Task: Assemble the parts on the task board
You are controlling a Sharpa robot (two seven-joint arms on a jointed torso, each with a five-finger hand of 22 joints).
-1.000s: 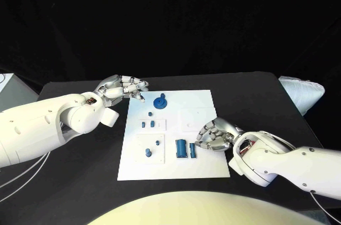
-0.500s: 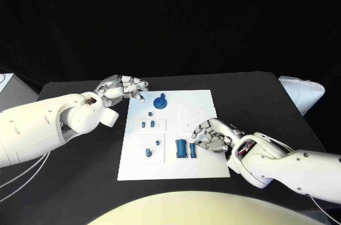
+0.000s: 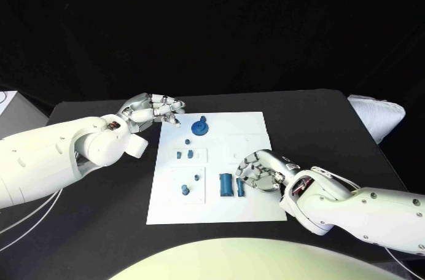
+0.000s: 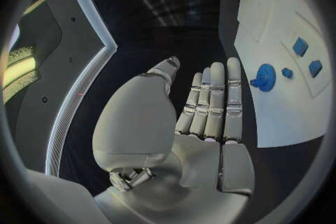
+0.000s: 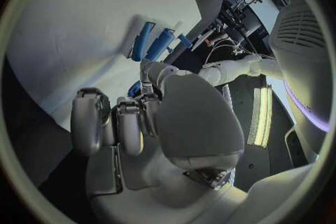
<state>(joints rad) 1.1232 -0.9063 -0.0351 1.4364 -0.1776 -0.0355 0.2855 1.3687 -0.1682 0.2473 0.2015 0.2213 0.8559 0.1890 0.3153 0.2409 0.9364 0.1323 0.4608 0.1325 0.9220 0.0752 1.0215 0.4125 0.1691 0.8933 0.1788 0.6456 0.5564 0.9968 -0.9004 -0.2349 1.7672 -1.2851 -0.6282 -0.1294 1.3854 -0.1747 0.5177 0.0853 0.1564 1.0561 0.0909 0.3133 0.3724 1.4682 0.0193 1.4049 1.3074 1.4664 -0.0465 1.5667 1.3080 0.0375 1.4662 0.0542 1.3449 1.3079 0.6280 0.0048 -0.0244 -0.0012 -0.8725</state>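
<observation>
The white task board [image 3: 212,169] lies mid-table. A round blue part [image 3: 200,128] stands at its far end, and small blue parts [image 3: 183,153] sit below it. Two more small parts [image 3: 184,189] are at the near left, and two long blue bars [image 3: 226,185] lie near the middle. My right hand [image 3: 260,169] hovers at the bars' right side, fingers bent and apart, tips well above the narrow bar [image 3: 240,188]. The bars [image 5: 143,41] lie beyond its fingers [image 5: 129,123], which hold nothing. My left hand [image 3: 155,111] stays off the board's far left corner, palm flat and empty [image 4: 210,106].
A white padded object [image 3: 379,117] sits at the table's right edge. A pale box corner [image 3: 9,105] shows at the far left. Bare black tabletop [image 3: 310,120] surrounds the board.
My right hand has shifted slightly and turned beside the long bars, its grip staying nearly shut. The left hand and the parts have stayed put.
</observation>
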